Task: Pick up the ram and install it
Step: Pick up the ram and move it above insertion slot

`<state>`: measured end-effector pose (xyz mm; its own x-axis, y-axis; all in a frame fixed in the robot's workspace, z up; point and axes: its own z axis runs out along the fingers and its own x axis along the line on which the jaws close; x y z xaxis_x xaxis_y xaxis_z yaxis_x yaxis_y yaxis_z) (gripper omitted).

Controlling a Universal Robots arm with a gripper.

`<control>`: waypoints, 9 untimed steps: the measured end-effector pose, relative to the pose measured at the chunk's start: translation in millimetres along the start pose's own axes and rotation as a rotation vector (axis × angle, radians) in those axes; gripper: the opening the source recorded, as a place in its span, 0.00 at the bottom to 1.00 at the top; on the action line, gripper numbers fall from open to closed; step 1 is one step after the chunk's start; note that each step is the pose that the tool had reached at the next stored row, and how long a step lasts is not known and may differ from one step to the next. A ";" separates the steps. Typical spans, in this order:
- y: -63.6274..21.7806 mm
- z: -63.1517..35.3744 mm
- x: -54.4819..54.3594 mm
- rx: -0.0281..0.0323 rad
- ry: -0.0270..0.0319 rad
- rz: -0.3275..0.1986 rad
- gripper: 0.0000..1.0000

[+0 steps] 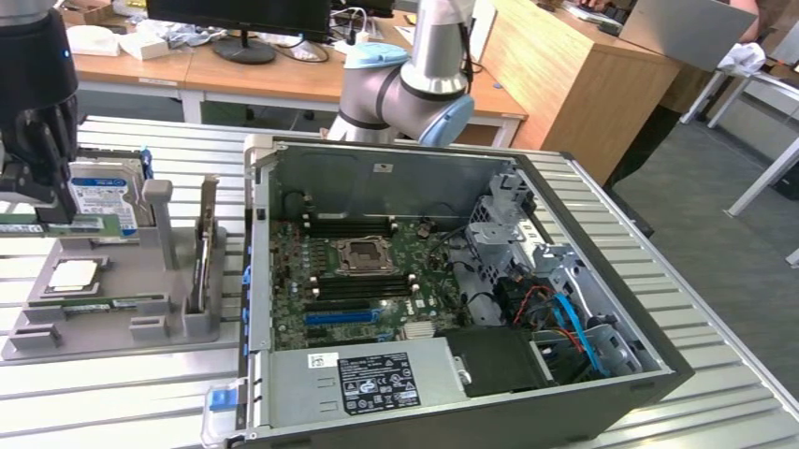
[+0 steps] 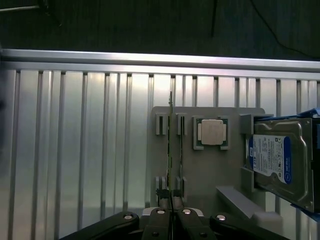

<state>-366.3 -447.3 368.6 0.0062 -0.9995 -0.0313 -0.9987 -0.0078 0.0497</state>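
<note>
The ram is a thin green stick that hangs level at the exterior view's left, just above the grey parts holder. My black gripper is shut on it from above. In the wrist view the ram appears edge-on as a thin dark line running away from my gripper, whose fingers are pressed against both its faces. It lies in line with the holder's paired slot blocks.
The holder also carries a silver chip, a blue-labelled hard drive and an upright card. To the exterior view's right lies the open computer case with its motherboard, black memory slots and a blue slot.
</note>
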 end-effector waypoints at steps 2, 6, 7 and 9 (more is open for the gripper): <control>0.1 -3.5 -0.1 0.0000 -0.0002 0.000 0.11; 0.5 -10.9 -0.3 -0.0002 -0.0001 0.000 0.11; 0.6 -12.9 -0.4 -0.0003 -0.0001 0.000 0.11; 0.8 -17.1 -0.5 -0.0004 0.0000 0.000 0.11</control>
<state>-366.2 -447.3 385.8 0.0063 -0.9995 -0.0313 -0.9987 -0.0078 0.0501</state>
